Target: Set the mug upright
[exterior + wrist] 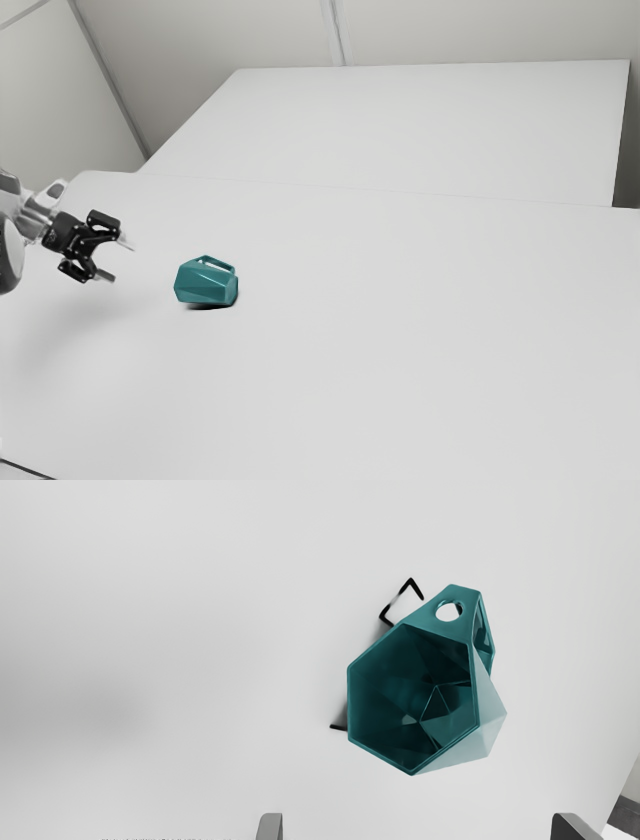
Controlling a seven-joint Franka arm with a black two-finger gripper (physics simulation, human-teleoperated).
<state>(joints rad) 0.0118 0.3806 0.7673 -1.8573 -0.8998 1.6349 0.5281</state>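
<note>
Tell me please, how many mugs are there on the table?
1. The teal mug lies on its side on the white table, to the exterior view's right of the open gripper, with its mouth toward the gripper.

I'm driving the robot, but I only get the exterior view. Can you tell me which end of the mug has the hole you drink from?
Observer: The end toward the gripper. From the wrist view I look right into the mug, and its rim has six corners.

Operator: Cool! Is there any juice or stuff in it?

Observer: None that I can see, just bare teal walls and the bottom. There's also a round hole in the handle, next to the rim.
</note>
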